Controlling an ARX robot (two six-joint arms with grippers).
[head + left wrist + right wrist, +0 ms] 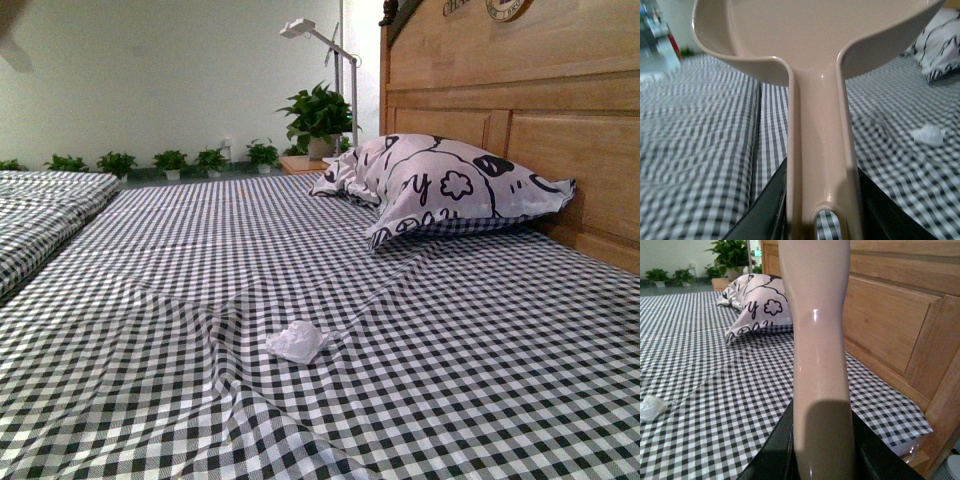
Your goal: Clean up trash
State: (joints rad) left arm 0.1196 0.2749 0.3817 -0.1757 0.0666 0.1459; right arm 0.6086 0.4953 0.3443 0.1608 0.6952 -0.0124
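Observation:
The trash (297,341), a small crumpled white wad of paper, lies on the checked bedsheet near the middle of the front view. It also shows in the left wrist view as trash (929,135) and at the edge of the right wrist view as trash (650,407). My left gripper (822,210) is shut on the handle of the beige dustpan (815,35), held above the sheet. My right gripper (822,450) is shut on the beige brush handle (817,340); the brush head is out of view. Neither arm appears in the front view.
A black-and-white patterned pillow (440,185) leans by the wooden headboard (520,110) at the right. Potted plants (320,115) and a white lamp (325,45) stand behind the bed. A fold in the bedding (757,130) runs beside the dustpan handle.

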